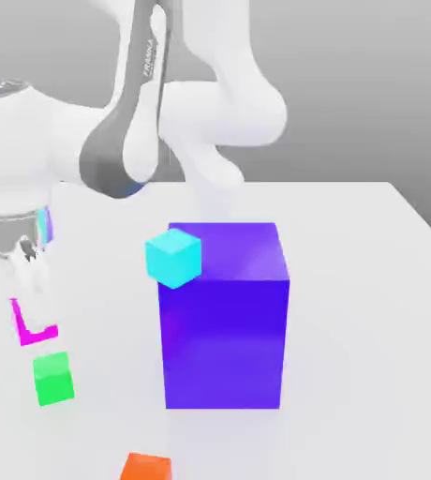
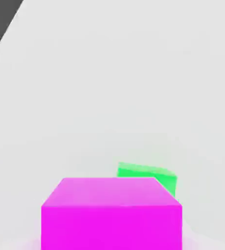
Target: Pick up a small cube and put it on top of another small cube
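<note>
Magenta cube (image 2: pixel 112 224), green cube (image 1: pixel 53 379), cyan cube (image 1: pixel 173 258), orange cube (image 1: pixel 147 467), purple-blue block (image 1: pixel 223 342).

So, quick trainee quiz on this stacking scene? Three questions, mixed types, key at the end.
1. Which cube does the gripper hold? a) cyan b) yellow c) magenta
2. True or false: the held cube already sits on the green one.
3. Fill in: in the exterior view, the orange cube is cut off by the picture's ____ edge.

Key: 1 c; 2 false; 3 bottom.
</note>
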Tool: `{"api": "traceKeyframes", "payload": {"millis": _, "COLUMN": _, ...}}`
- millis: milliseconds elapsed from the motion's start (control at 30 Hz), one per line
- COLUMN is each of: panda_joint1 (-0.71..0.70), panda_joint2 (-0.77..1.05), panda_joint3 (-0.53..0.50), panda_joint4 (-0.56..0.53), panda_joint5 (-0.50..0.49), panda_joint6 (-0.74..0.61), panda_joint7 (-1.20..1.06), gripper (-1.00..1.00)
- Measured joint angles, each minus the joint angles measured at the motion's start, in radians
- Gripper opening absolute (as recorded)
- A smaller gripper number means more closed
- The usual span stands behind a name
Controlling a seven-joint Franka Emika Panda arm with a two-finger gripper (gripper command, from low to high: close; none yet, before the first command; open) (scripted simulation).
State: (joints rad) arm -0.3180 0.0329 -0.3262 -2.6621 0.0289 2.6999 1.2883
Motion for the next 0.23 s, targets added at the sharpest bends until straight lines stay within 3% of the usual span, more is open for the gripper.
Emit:
{"api": "traceKeyframes", "payload": {"millis": 100, "panda_joint1": 0.003, "panda_joint2": 0.105, "panda_joint3": 0.050, "panda_joint4": 0.002, "panda_joint5": 0.084, "panda_joint6": 0.093, "panda_joint7": -0.056, "gripper": -1.00}}
{"api": "traceKeyframes", "payload": {"millis": 133, "panda_joint1": -0.009, "panda_joint2": 0.139, "panda_joint3": 0.068, "panda_joint4": 0.004, "panda_joint5": 0.112, "panda_joint6": 0.122, "panda_joint7": -0.076, "gripper": 1.00}}
{"api": "traceKeyframes", "payload": {"millis": 233, "panda_joint1": -0.009, "panda_joint2": 0.139, "panda_joint3": 0.068, "panda_joint4": 0.004, "panda_joint5": 0.112, "panda_joint6": 0.122, "panda_joint7": -0.076, "gripper": 1.00}}
